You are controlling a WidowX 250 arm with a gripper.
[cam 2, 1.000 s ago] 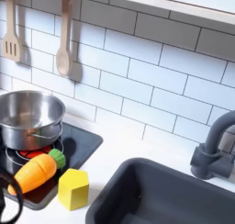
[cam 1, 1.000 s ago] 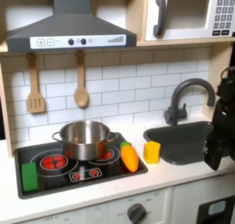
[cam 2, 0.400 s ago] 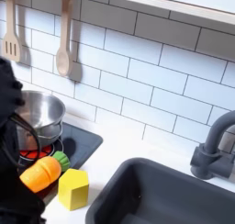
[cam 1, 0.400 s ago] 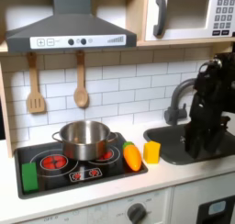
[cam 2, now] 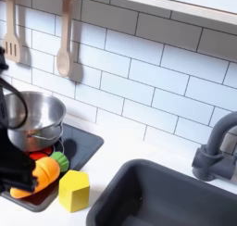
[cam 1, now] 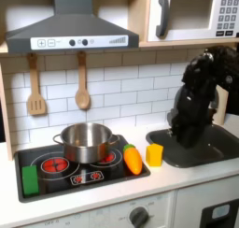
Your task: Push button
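Above the sink (cam 1: 210, 149), in the first exterior view, the black arm (cam 1: 198, 96) hangs bent over, its lower end near the basin — blurred, so I cannot tell whether the fingers are apart or together. In the second exterior view a dark mass covers part of the toy carrot (cam 2: 42, 171) at the left edge. The buttons (cam 1: 63, 43) sit in a row on the range hood (cam 1: 70, 31), well apart from the arm. A steel pot (cam 1: 86, 141) stands on the stove (cam 1: 37, 165); a yellow block (cam 1: 154, 154) lies just beside the carrot — bare counter (cam 1: 103, 192) runs along the front.
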